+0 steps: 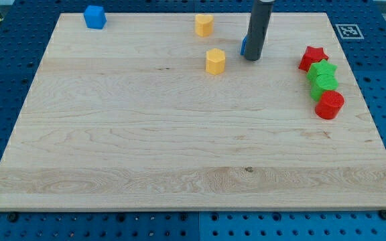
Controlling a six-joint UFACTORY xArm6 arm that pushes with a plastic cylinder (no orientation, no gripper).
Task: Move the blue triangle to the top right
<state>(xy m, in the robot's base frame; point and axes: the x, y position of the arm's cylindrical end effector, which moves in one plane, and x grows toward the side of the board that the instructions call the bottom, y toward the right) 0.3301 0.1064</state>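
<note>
Blue triangle [244, 45], mostly hidden behind my tip [252, 59], shows only as a sliver at the tip's left edge, touching it. No pincer is fitted. Judged from this, a rightward push requires the tip left of it.

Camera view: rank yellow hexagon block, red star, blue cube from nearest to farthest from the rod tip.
My tip sits near the board's top, right of centre, against a mostly hidden blue block.
1. Yellow hexagon block: just to the view's left of the tip.
2. Red star: to the view's right, near the board's edge.
3. Blue cube: far off at the view's top left.
</note>
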